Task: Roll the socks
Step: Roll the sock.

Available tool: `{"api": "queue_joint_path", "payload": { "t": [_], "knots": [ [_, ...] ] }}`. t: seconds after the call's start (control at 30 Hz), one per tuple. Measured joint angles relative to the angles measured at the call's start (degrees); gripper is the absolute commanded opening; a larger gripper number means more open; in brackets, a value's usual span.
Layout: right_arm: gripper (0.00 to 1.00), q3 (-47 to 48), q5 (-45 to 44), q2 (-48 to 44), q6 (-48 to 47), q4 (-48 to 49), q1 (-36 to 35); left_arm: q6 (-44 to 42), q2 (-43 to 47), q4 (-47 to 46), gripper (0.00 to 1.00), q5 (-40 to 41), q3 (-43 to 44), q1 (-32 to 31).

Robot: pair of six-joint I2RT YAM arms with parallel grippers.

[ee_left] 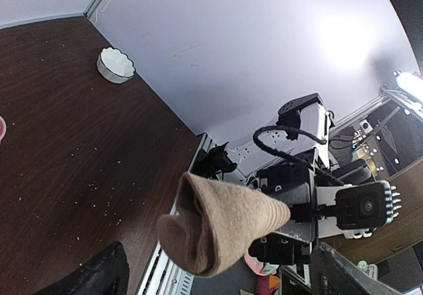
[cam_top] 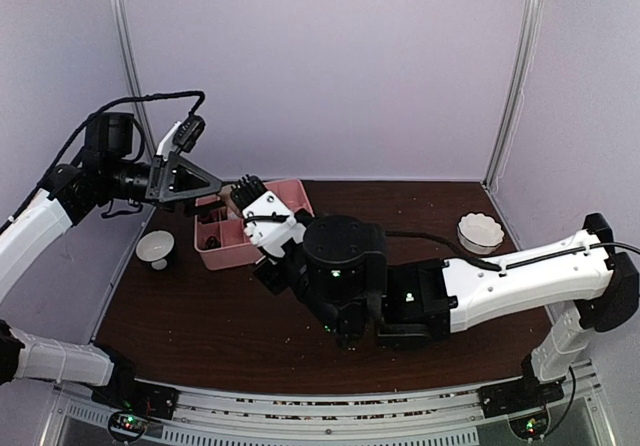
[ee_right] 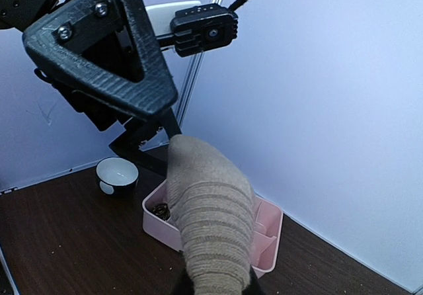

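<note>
A tan-beige sock (ee_right: 210, 222) hangs in the air over the pink tray. My right gripper (ee_right: 215, 287) is shut on its ribbed cuff, and the sock sticks out towards the left gripper. In the top view the sock (cam_top: 231, 199) shows as a small brown bit between the right gripper (cam_top: 245, 202) and the left gripper (cam_top: 210, 188). In the left wrist view the folded end of the sock (ee_left: 215, 225) floats between my left gripper's (ee_left: 218, 278) wide-apart fingers, which do not touch it. The pink patched socks are not clearly in view.
The pink divided tray (cam_top: 225, 259) stands at the back left with small dark items inside; it also shows in the right wrist view (ee_right: 268, 239). A small bowl (cam_top: 156, 249) sits left of it. A white scalloped bowl (cam_top: 480, 232) sits at the back right.
</note>
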State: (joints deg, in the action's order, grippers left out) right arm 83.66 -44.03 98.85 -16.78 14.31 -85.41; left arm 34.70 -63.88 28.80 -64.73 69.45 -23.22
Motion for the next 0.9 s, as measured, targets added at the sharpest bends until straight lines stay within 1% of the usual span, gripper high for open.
{"api": "queue_joint_path", "payload": {
  "t": [0.23,0.4,0.57,0.73,0.9],
  "knots": [
    [0.00,1.70,-0.61,0.46,-1.09,-0.96,0.26,1.79,0.50,-0.52,0.97,-0.94,-1.27,-0.02],
    [0.00,5.77,-0.50,3.19,-1.29,-1.90,0.26,4.55,0.57,-2.64,0.90,-1.75,-3.93,-0.02],
    [0.00,9.01,0.07,5.92,-1.31,-2.60,0.26,6.14,0.50,-3.91,0.79,-2.29,-4.20,-0.02],
    [0.00,9.79,0.48,7.63,-1.22,-3.82,0.26,7.32,0.46,-5.25,0.67,-2.89,-4.20,-0.02],
    [0.00,9.90,0.79,8.13,-0.74,-4.55,0.26,8.59,0.46,-6.69,0.51,-3.30,-4.20,-0.02]
  ]
}}
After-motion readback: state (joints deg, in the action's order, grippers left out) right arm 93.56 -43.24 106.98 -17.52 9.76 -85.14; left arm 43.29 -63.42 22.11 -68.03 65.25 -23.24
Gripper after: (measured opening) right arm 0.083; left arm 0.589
